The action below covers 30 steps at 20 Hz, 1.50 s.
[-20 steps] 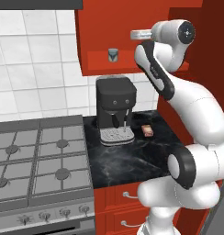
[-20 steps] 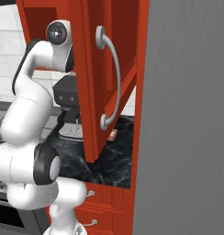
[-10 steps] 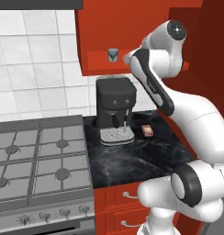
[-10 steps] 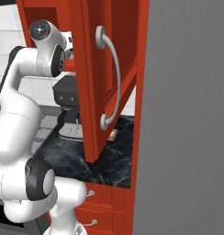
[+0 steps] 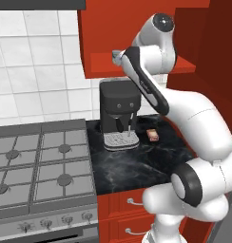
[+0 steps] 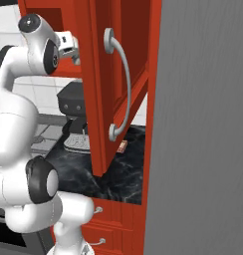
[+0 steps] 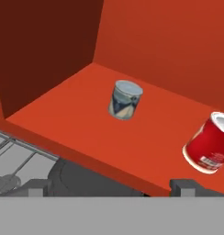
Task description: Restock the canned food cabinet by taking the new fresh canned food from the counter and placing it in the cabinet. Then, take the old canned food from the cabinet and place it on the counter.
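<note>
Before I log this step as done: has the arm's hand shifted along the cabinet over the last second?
Yes. In the left base view the gripper has swung left along the cabinet shelf, ending above the coffee machine.

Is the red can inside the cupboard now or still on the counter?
Inside. The red can stands on the cupboard's red shelf, right of the grey-blue can, with nothing gripping it.

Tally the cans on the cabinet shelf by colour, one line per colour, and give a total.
Red can: 1
Grey-blue can: 1
Total: 2, both standing apart on the red shelf floor.
</note>
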Tool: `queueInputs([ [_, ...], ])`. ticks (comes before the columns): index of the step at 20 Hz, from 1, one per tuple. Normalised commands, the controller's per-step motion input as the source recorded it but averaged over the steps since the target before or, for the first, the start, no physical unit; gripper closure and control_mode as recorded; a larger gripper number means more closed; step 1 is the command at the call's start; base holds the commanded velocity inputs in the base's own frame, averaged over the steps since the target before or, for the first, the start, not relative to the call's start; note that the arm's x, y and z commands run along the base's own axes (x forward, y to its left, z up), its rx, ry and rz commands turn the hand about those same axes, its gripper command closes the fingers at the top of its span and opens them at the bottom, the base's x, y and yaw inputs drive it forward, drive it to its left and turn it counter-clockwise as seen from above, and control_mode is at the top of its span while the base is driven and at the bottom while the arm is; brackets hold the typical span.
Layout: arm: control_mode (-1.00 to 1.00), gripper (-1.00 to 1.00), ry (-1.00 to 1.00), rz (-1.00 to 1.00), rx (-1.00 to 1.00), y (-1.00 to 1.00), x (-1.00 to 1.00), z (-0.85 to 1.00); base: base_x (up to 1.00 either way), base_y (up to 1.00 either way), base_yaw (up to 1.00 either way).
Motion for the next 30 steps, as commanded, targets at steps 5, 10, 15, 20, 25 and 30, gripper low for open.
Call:
queueInputs([
  [5,-1.0,-1.0,0.06,-0.05,0.04,0.18,0.29,-0.31,0.0,0.0,0.0],
  [10,-1.0,-1.0,0.02,-0.08,0.08,0.03,0.46,-0.22,0.0,0.0,0.0],
  [15,-1.0,-1.0,0.0,-0.1,0.12,0.0,0.48,-0.08,0.0,0.0,0.0],
  [20,-1.0,-1.0,0.0,-0.02,0.0,0.0,0.4,0.0,0.0,0.0,0.0],
  [25,-1.0,-1.0,0.0,-0.02,0.0,0.01,0.37,0.0,0.0,0.0,0.0],
  [30,-1.0,-1.0,0.03,-0.03,0.0,0.02,0.26,0.0,0.0,0.0,0.0],
])
